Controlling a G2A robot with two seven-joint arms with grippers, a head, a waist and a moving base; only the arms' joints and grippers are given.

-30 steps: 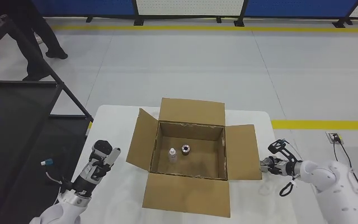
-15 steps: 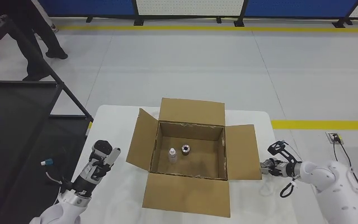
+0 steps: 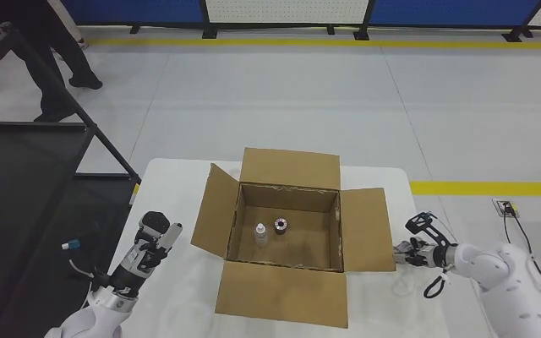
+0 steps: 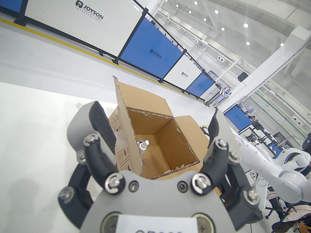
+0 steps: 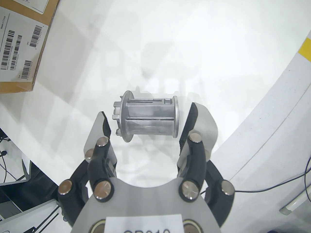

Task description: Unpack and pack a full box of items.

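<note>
Metal spool (image 5: pixel 147 117) lies on its side on the table (image 5: pixel 170 37), squarely between my right gripper's (image 5: pixel 148 117) wide-open fingers and touching neither. I read this as the set-down, so I'd back straight off, keeping both pads clear of the flanges so it can't roll. Left gripper (image 4: pixel 156 117) hangs wide open and empty, the box (image 4: pixel 170 144) just ahead of it.

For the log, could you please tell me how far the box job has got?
Done: the box stands open, and a metal cylinder lies on the table. In hand: nothing; the right pincer is open around that cylinder, the left pincer open and empty. Left: a bottle and a round part inside the box.
</note>
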